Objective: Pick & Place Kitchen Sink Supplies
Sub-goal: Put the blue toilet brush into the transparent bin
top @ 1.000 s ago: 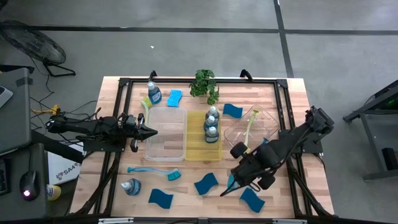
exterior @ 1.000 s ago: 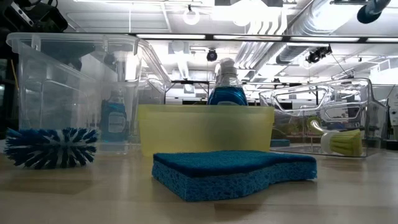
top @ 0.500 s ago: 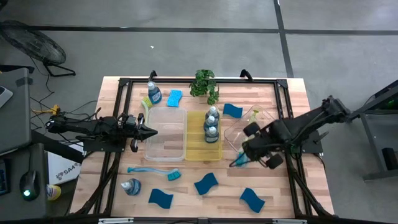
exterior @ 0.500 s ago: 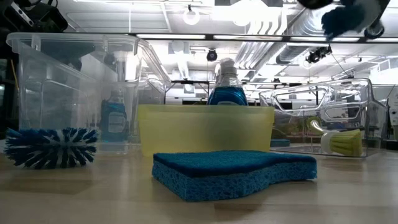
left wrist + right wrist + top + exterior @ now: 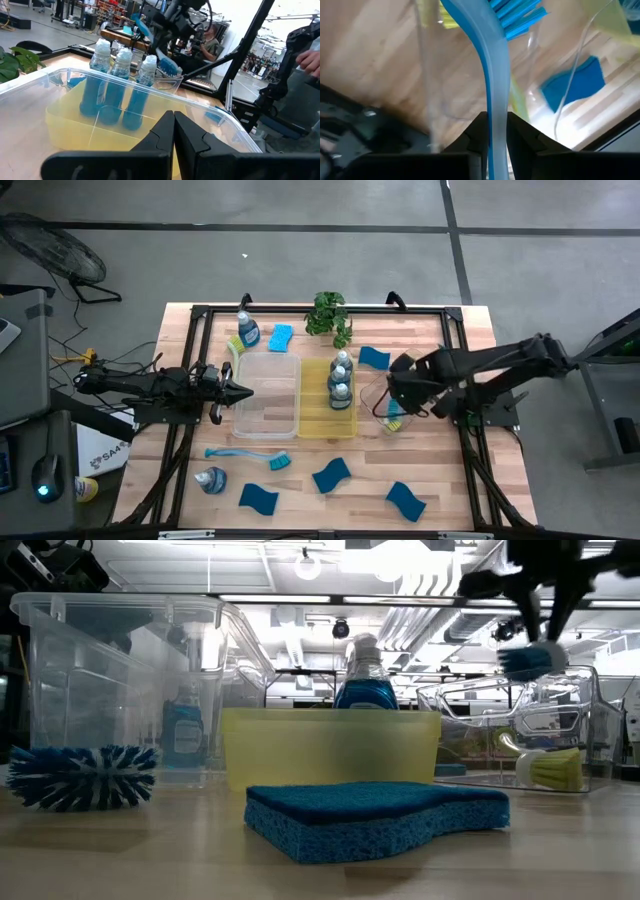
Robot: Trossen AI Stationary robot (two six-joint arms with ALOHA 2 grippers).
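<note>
My right gripper is shut on a blue dish brush above the right clear tray, where a yellow-green brush lies. The blue brush's head hangs over that tray's rim. My left gripper waits, shut, at the left edge of the middle clear tray. Three soap bottles stand in the yellow tray. A second blue brush, several wavy blue sponges and an upright bottle are on the table, and another bottle stands at the far edge. My right gripper pinches the blue brush's pale handle between its two fingers. The fingers point down from above, and the handle runs on along them. The brush is lifted clear and hangs bristle head down over the clear tray.
A small potted plant stands at the far edge. Sponges lie near the far left, by the right tray and along the near edge. A black frame rail borders the table. Bare wood shows at the near right.
My right gripper has carried the blue brush up from the table's near side toward the far edge, to above the right clear tray, turning as it went. The brush is now lifted clear, and its head has come down into the low view.
</note>
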